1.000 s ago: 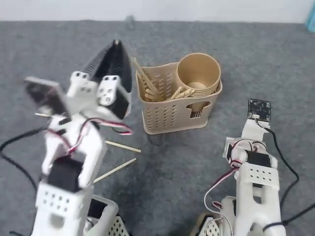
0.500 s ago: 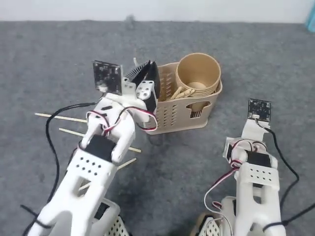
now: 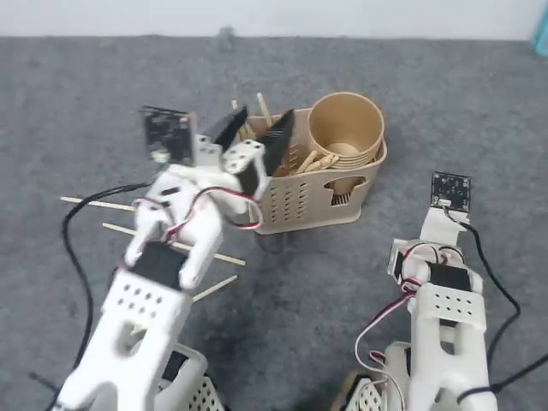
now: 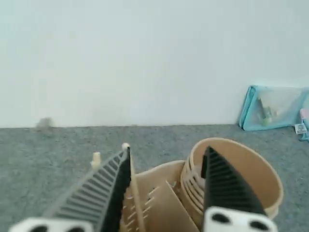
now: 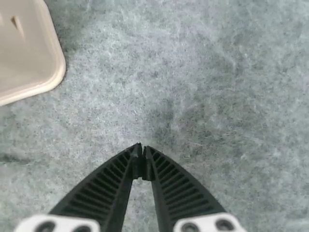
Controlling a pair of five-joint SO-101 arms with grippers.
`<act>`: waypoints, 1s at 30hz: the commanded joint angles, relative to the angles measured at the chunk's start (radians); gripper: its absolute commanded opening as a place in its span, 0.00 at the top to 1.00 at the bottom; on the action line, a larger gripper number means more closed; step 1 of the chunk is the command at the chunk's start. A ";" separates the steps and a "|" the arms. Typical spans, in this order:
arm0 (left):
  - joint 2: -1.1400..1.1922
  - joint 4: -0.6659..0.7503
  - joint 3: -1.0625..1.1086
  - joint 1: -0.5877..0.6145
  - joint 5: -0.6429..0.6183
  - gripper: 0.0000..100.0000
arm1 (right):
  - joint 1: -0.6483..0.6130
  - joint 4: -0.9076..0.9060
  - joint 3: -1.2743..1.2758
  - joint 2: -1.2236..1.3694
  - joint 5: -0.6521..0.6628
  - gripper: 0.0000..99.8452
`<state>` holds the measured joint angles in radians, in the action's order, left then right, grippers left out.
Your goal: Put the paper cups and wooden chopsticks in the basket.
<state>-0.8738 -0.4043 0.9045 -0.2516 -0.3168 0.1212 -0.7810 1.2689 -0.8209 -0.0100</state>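
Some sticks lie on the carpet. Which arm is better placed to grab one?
Probably the left: the loose chopsticks lie on its side, and the left tool is open above the basket. The right tool is shut, off beside the basket.

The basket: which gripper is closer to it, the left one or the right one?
Left. The left gripper hangs open right over the basket, above its chopstick side. The right gripper is shut over the grey carpet, off beside the basket.
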 commanded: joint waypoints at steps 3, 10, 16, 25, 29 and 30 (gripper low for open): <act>-0.252 -0.387 -0.179 0.178 -0.015 0.77 | -0.001 0.013 -0.005 -0.027 0.011 0.99; -0.218 -0.483 -0.216 0.643 -0.095 0.77 | -0.004 0.012 -0.005 -0.024 0.011 0.99; 0.017 -0.483 -0.216 0.850 -0.118 0.77 | -0.005 0.012 -0.003 -0.021 0.011 0.99; 0.586 -0.425 -0.374 0.931 -0.215 0.77 | -0.005 0.010 -0.002 -0.018 0.011 0.99; 0.876 -0.459 -0.553 0.948 -0.252 0.77 | -0.005 0.010 -0.002 -0.018 0.011 0.99; 0.945 -0.488 -0.611 0.950 -0.255 0.77 | -0.005 0.010 -0.002 -0.018 0.011 0.99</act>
<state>-0.1757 -0.8569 0.4979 0.6859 -0.5363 0.1227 -0.7810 1.2720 -0.8209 -0.0100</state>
